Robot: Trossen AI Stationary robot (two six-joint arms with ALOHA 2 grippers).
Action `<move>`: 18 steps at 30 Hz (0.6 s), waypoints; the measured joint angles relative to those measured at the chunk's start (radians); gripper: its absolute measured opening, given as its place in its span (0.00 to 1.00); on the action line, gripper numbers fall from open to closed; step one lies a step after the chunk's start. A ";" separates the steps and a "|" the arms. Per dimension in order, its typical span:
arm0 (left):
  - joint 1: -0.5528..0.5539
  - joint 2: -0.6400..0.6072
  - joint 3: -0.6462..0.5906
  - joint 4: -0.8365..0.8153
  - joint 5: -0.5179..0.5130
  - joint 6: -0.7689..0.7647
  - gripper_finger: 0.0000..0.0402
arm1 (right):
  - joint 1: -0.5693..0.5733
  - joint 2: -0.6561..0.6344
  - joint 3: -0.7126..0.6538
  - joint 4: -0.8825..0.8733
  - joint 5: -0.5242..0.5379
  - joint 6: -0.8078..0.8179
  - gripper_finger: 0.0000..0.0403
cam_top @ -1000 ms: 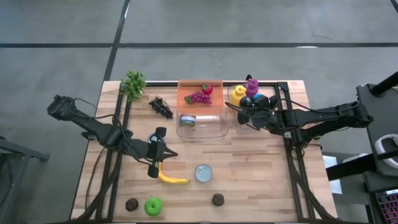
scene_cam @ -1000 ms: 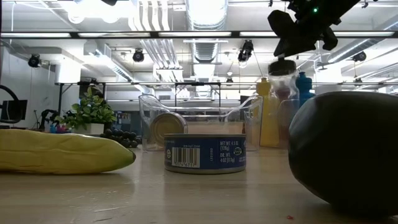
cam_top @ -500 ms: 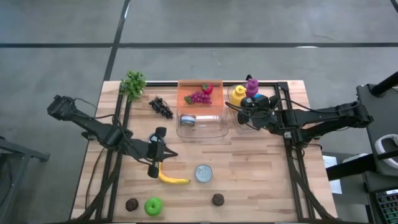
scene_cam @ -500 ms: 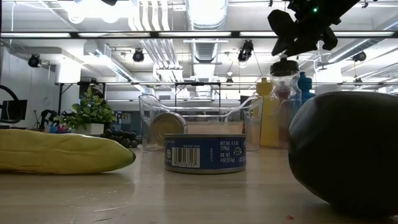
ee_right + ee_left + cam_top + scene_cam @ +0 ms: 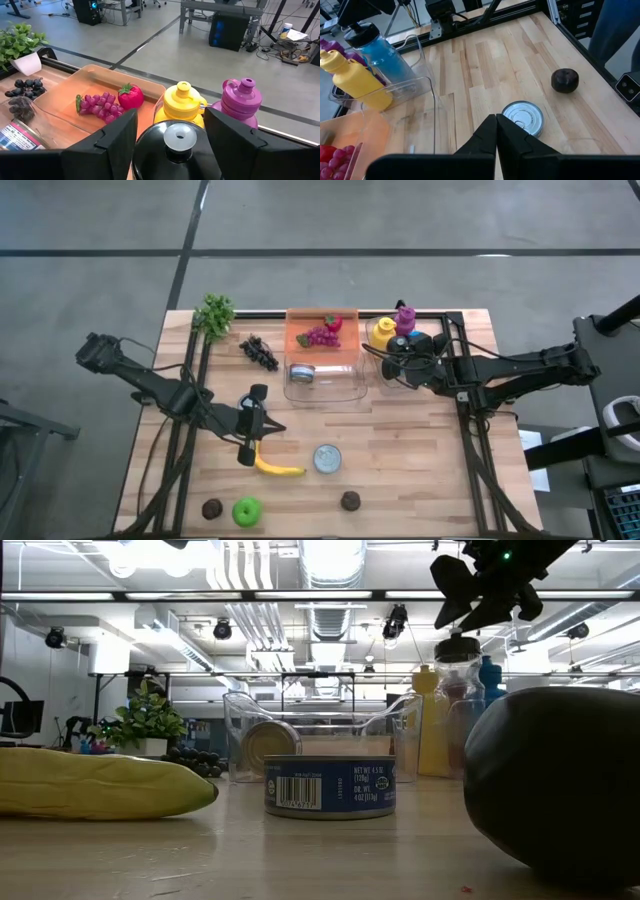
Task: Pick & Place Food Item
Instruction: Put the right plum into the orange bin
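Note:
A black-capped bottle [image 5: 177, 145] stands in a clear bin [image 5: 400, 375] at the table's far right, beside a yellow bottle [image 5: 181, 102] and a magenta one [image 5: 240, 100]. My right gripper [image 5: 170, 119] hovers open over its cap [image 5: 458, 643], one finger on each side; I see no touch. My left gripper [image 5: 496, 122] is shut and empty above the table's middle left, over a banana [image 5: 278, 468]. A tuna can [image 5: 327, 458] lies on the wood nearby.
An orange tray [image 5: 300, 330] at the back holds red grapes [image 5: 320, 336] and a strawberry [image 5: 332, 323]; in front of it a clear bin [image 5: 335, 385] holds a can. Dark grapes [image 5: 259, 351], a plant [image 5: 214, 313], a green apple [image 5: 246, 511] and two dark round fruits [image 5: 350, 500] lie around.
My right gripper has opened over the black cap, its fingers spreading apart step by step while the hand stayed in place. The bottle stands in the bin as before.

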 joint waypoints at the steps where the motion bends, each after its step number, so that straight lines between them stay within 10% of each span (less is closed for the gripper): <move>1: 0.000 0.000 0.000 0.000 0.000 0.000 0.02 | 0.000 0.000 0.000 0.000 0.000 0.002 0.57; 18: -0.001 0.000 0.000 0.000 0.000 0.000 0.02 | 0.002 -0.002 0.096 0.000 -0.075 -0.108 0.62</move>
